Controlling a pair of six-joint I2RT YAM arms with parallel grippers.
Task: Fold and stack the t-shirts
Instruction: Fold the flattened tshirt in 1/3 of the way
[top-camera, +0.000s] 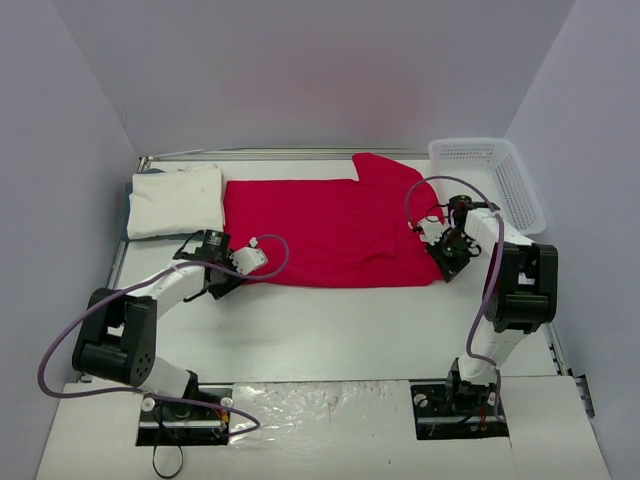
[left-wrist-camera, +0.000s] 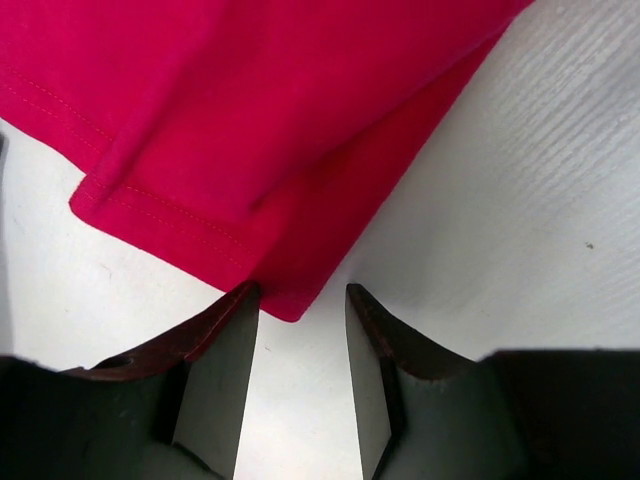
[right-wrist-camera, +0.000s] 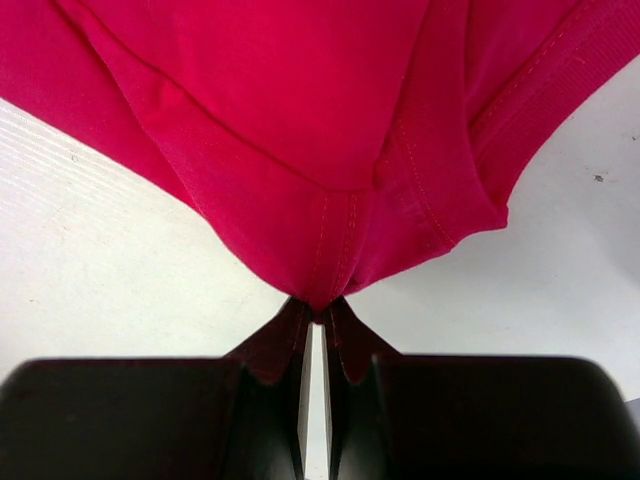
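- At the near edge of the counter we see the two arm bases side by side. Both arms reach forward to the near hem of the red t-shirt.
- Our left hand is partly open, its two fingers clearly apart with bare counter showing between them. It holds nothing. The near left corner of the red t-shirt lies flat just past the fingertips and touches the tip of one finger.
- Our right hand is closed tight at the near right corner of the red t-shirt. A small fold of seamed red cloth is pinched between the very tips of its fingers.
- The red t-shirt lies spread out in the middle of the counter, towards the far edge, and runs sideways from one hand to the other. One short sleeve sticks out towards the far edge on the right.
- The white t-shirt lies as a folded rectangle in the far left corner of the counter, just beside the left edge of the red one.
- A white mesh basket stands in the far right corner, near the red sleeve.
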